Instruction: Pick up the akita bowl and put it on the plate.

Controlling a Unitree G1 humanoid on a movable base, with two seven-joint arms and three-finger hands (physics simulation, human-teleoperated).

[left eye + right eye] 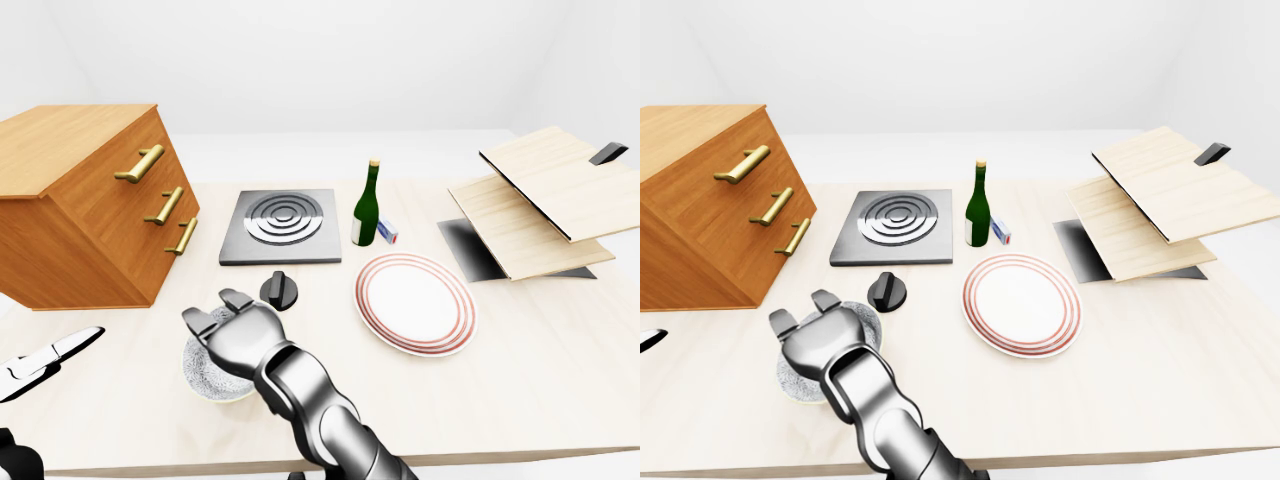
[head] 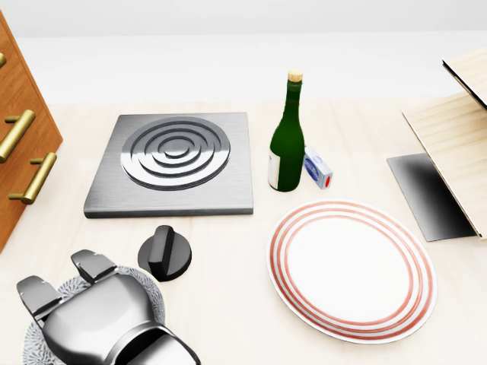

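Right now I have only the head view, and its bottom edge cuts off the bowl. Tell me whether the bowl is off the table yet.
Observer: Not yet. The left-eye view shows the whole bowl standing on the table, with the hand over it.
Operator: Now tell me what room it has below.
Observer: Only a strip of bare table shows below the bowl before the table's edge.

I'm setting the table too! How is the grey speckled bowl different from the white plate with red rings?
The grey speckled bowl is deep and smaller; the white plate with red rings is flat and wider. The bowl is speckled inside, the plate plain. Both are round.
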